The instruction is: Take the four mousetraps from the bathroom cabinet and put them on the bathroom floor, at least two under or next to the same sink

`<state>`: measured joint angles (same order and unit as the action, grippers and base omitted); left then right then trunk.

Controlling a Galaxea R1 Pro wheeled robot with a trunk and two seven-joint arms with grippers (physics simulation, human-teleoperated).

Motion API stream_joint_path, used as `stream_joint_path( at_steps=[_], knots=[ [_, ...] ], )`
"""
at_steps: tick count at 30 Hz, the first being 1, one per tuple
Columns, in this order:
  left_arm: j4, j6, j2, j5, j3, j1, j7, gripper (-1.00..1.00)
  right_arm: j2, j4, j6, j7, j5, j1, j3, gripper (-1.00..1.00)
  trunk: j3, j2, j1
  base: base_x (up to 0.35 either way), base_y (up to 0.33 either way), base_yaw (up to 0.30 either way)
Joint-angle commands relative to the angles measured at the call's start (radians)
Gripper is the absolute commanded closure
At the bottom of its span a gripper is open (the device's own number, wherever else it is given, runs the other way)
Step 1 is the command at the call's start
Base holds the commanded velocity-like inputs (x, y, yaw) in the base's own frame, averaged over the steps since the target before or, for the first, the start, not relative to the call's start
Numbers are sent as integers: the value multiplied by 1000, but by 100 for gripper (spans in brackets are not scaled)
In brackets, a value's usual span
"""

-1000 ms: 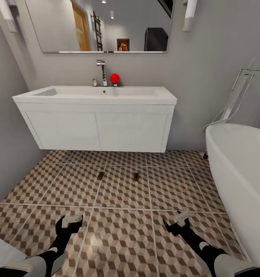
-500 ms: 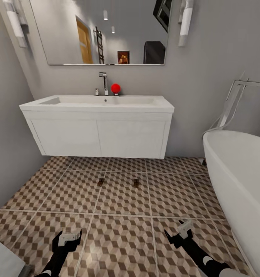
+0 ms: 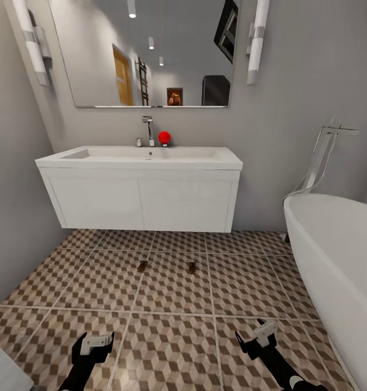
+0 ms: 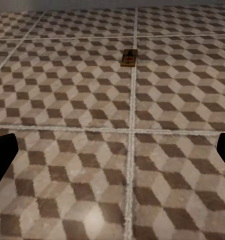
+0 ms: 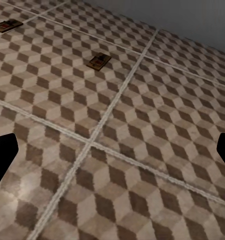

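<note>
We see the bathroom floor (image 3: 172, 304), cube-patterned tiles with pale grout. Two mousetraps lie flat on it near the middle: one (image 3: 142, 266) on a grout line, the other (image 3: 192, 267) at its 3 o'clock, apart.

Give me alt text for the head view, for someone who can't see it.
Two small mousetraps lie side by side on the cube-patterned bathroom floor, just in front of a wall-hung white sink with a mirror above. A white bathtub stands at the right; the left hand and right hand, both empty and open, hang low.
</note>
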<state>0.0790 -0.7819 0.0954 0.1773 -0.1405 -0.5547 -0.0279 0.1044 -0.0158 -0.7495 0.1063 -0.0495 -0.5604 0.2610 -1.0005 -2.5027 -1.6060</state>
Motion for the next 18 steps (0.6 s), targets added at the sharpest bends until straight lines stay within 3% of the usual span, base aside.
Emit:
stream_joint_path(
  at_steps=[1,12,18],
  knots=[
    [3,-5,0,10,-8,-1,-3,-100,1,0,-2,5,-5,0,-6,-100,-1,0,0,0,0,0],
    [2,6,0,10,-8,1,-3,-100,0,0,2,3,0,2,-6,-100,-1,0,0,0,0,0],
    [2,51,0,10,-8,1,-3,-100,0,0,3,2,0,2,-6,-100,-1,0,0,0,0,0]
  ],
)
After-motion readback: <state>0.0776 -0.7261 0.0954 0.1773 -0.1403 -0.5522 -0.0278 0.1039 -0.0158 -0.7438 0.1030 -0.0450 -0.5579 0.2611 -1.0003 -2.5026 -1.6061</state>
